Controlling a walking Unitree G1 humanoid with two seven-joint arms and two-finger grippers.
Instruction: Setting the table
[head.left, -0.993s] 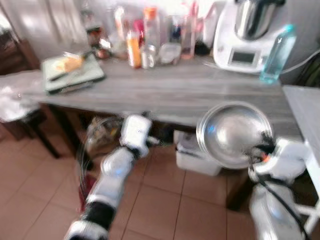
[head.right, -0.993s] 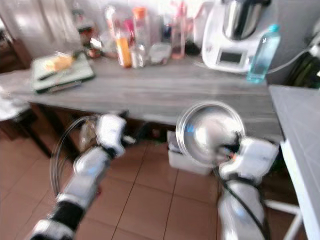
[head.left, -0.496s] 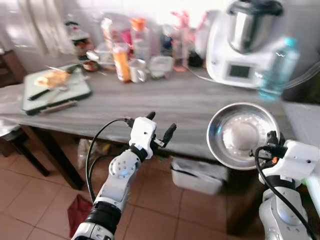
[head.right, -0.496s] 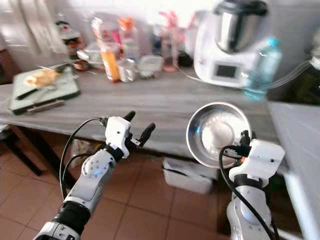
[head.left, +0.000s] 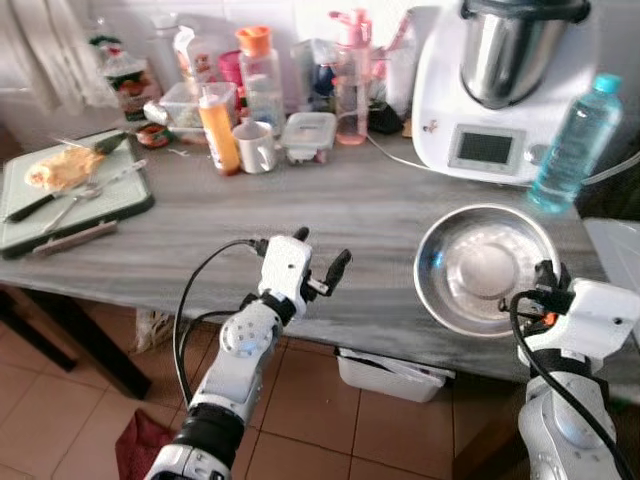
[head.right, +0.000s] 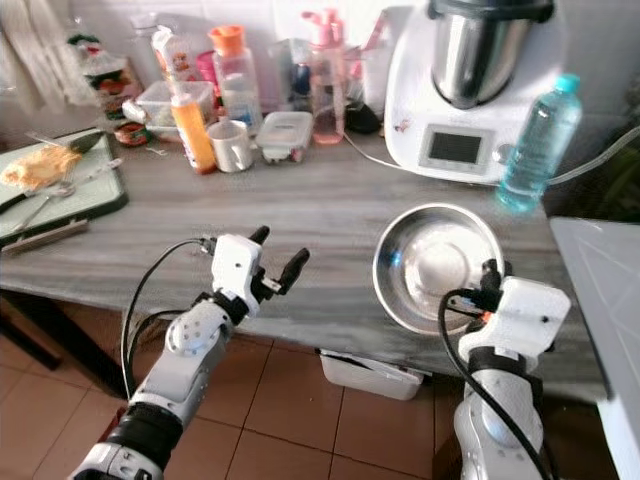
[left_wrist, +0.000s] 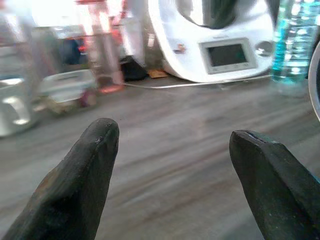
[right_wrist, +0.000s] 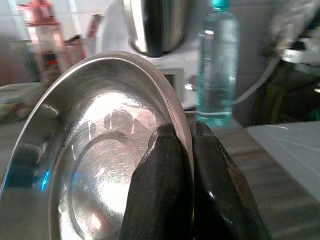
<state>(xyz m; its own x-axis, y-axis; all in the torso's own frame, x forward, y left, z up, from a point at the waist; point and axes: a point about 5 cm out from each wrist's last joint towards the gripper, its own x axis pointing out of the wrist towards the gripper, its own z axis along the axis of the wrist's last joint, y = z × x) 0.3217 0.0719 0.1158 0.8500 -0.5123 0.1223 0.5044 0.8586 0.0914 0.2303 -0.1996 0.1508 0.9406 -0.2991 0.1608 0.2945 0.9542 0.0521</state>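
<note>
A shiny steel bowl (head.left: 485, 268) hangs tilted over the right part of the grey wooden table (head.left: 360, 210), its rim pinched by my right gripper (head.left: 541, 283). The right wrist view shows both black fingers (right_wrist: 167, 165) shut on the bowl's rim (right_wrist: 100, 150). My left gripper (head.left: 318, 255) stands open over the table's front edge, nothing between its fingers (left_wrist: 92, 165).
Along the back of the table stand a white kitchen machine (head.left: 505, 90), a blue water bottle (head.left: 570, 145), several bottles and jars (head.left: 250, 80), a mug (head.left: 255, 148) and a lidded box (head.left: 305, 135). A green cutting board (head.left: 65, 195) with food lies far left. Tiled floor lies below.
The camera has come closer to the table and steadied. The bowl stays held in my right gripper, now above the tabletop. My left gripper has moved forward to the table's edge.
</note>
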